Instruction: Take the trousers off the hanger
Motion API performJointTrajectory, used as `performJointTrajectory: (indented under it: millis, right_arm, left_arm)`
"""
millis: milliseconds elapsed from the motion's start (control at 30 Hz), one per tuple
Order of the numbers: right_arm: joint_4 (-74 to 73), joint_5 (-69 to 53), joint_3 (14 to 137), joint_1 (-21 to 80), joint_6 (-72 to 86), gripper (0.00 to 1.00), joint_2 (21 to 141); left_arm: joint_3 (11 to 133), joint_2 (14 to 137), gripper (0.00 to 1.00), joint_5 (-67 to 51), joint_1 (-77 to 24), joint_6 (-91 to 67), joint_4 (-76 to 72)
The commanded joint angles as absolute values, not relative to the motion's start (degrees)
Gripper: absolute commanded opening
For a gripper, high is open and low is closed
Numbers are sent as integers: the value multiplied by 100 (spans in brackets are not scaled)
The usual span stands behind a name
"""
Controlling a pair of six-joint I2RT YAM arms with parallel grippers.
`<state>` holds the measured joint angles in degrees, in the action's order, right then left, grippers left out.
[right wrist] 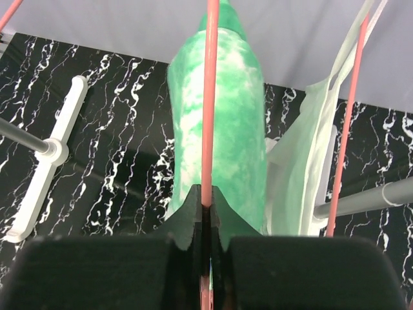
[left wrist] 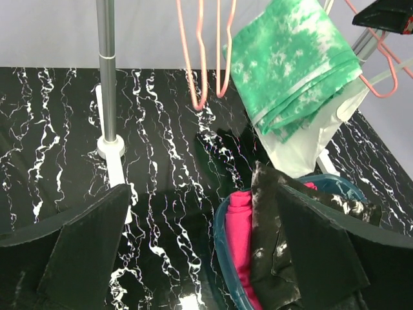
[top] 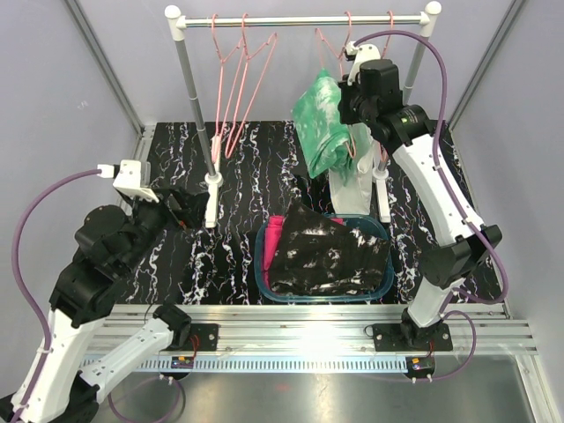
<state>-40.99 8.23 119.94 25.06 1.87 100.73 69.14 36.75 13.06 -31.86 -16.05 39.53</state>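
— How do the trousers lie, left to right?
— The plain magenta soft trousers (top: 274,240) fill the left end of the oval teal plastic basket (left wrist: 221,248) at lower centre, with the long axis running up and down the frame. The black white-splashed trousers (top: 330,257) are heaped against them, spread crosswise. The green-and-white tie-dye trousers (top: 321,123) hang at upper right, folded over a hanger. Their long axis is vertical and the ends point down.
— Counts?
— Three trousers. Four thin pink wire hangers (left wrist: 199,106) are on the grey metal rail (top: 291,20), two bare on the left and two on the right.
— And the grippers?
— The left gripper (left wrist: 203,252), at mid left, gapes wide and holds nothing. The right gripper (right wrist: 206,210) is pinched onto the wire of one of those hangers, which crosses in front of the tie-dye pair. A pale whitish fabric piece (top: 354,181) hangs just beside it, on the right.
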Motion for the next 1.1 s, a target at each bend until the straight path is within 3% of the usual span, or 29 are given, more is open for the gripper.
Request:
performJointTrajectory:
  millis: [0,633,1067]
  right_arm:
    - [-3876,607,12261,2496,140,0,10116]
    - [-3629,730,13700,2505,466,0,9861]
    - [-4104,150,14037,2505,931,0,9529]
  left_arm:
    - [6908,3682,99,1195,-3155,-1520,3858]
    - [7163,3937,99,870,-3155,-1714,3902]
    - [7321,4332,99,-148,-3164,-1793,3464]
